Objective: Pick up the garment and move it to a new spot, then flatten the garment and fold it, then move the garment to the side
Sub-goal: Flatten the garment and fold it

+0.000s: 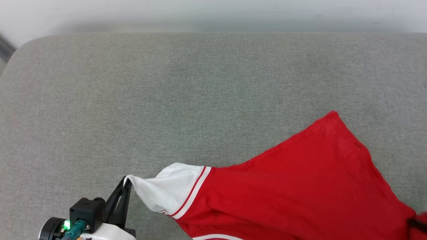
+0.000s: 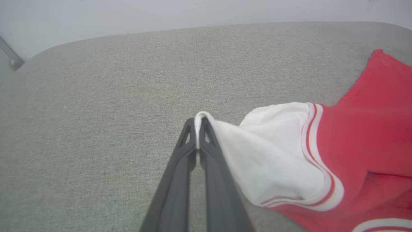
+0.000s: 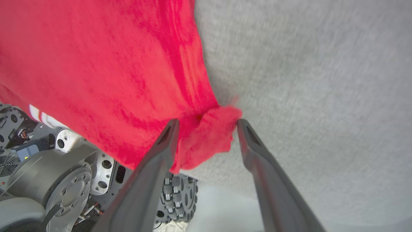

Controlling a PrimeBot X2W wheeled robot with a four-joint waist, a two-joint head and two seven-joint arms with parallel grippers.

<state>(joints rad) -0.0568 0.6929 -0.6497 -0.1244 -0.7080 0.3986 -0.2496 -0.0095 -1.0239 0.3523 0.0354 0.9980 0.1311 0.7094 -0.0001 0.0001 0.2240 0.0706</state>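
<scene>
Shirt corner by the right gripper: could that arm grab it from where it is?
Probably yes. The right gripper is open, and a bunched red corner of the shirt sits between its fingers; nothing else stands in the way.

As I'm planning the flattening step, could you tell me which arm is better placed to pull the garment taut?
Probably the left: the left gripper is shut on the white sleeve of the garment, ready to pull. The right gripper stands open around a bunched red corner, holding nothing.
</scene>
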